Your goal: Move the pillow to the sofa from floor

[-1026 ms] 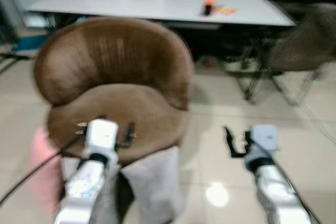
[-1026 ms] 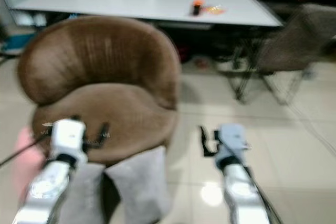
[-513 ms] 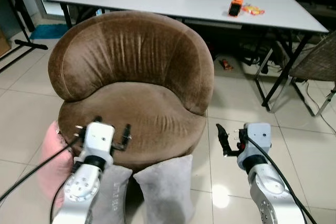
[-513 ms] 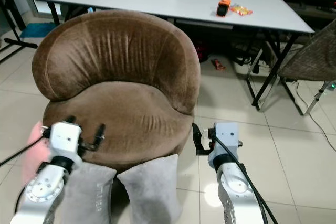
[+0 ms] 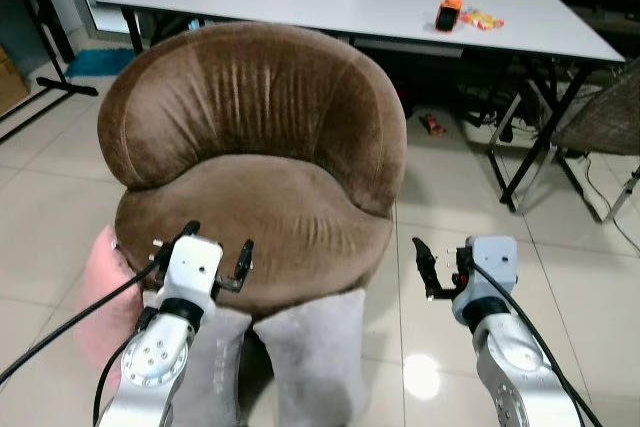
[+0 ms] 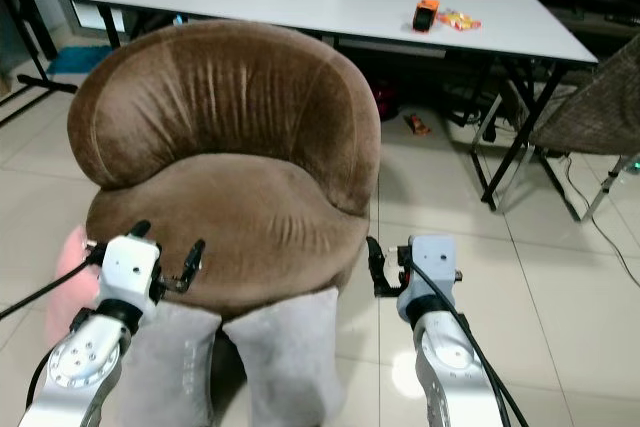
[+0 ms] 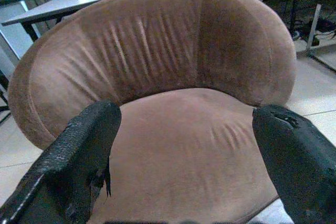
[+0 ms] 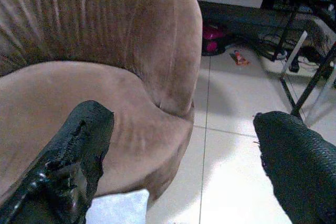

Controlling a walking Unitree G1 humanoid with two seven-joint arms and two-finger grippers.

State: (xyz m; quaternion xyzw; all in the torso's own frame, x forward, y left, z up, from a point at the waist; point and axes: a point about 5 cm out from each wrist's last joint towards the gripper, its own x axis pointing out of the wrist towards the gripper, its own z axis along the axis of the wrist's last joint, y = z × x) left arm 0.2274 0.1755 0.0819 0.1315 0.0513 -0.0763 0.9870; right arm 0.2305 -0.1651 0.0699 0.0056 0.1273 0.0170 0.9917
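Round brown velvet sofa [image 5: 255, 162] at centre frame, seat bare, curved back toward the top. Two grey pillows [image 5: 305, 352] at lower centre, leaning upright on the tiled floor [image 5: 45, 197] against the sofa's front base, side by side and touching. Pink pillow [image 5: 95, 297] at lower left, on the floor beside the sofa's left flank. Left gripper [image 5: 215, 255] at lower left, hovering over the front edge of the seat, fingers [image 7: 79, 156] spread wide apart, holding nothing; in the left wrist view, seat and backrest framed between them. Right gripper [image 5: 440, 269] at lower right, over bare tile just off the sofa's right side, fingers [image 8: 73, 156] likewise parted and empty; in the right wrist view, the sofa's right flank and a corner of grey pillow between them. Long white table [image 5: 350, 2] across the top of the frame behind the sofa, an orange and black object [image 5: 447, 15] and a small colourful packet [image 5: 480, 19] near its right end. Wicker chair [image 5: 605, 112] at the right edge, cables and a small red thing [image 5: 433, 125] on the floor under the table.
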